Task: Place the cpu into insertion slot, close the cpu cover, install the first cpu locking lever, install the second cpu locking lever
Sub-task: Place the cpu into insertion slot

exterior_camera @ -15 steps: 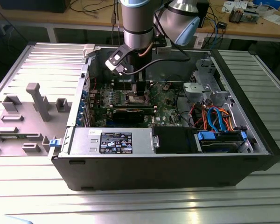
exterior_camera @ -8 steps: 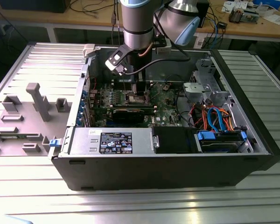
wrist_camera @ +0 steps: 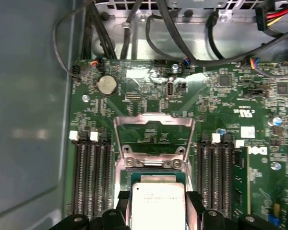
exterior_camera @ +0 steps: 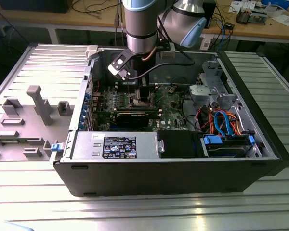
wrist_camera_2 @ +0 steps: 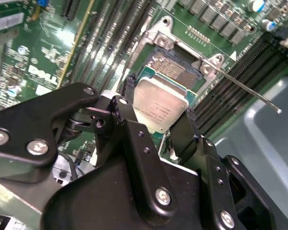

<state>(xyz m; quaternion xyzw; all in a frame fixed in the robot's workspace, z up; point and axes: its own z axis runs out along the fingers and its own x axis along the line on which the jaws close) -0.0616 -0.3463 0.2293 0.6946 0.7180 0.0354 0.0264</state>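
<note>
**A:** Second wrist view tells the most. The gripper [wrist_camera_2: 156, 103] has its fingers [wrist_camera_2: 185, 129] drawn in to the width of the chip [wrist_camera_2: 161, 105], pinching it by two opposite edges.

**B:** Where does the chip sit against the socket [wrist_camera_2: 175, 67]?

**A:** Over it, though not squarely, as far as I can judge. Take the hinge side of the cover [wrist_camera: 153, 118] as twelve o'clock on the chip. The fingers then grip at three and nine, and a strip of bare pin field shows at twelve. So the socket's middle seems to lie slightly toward twelve from the grip.

**B:** Seated or hovering?

**A:** I can't tell, because the chip's underside is hidden.

**B:** And the cover?

**A:** It stands raised and open in the first wrist view, clear of the chip. One thin lever [wrist_camera_2: 249, 91] juts out free beside the socket and looks unhooked.

**B:** What about the exterior view?

**A:** The arm reaches down into the computer case [exterior_camera: 183, 178]. On that view's clock face the gripper [exterior_camera: 142, 94] is at roughly eleven o'clock from the case's middle.
</note>
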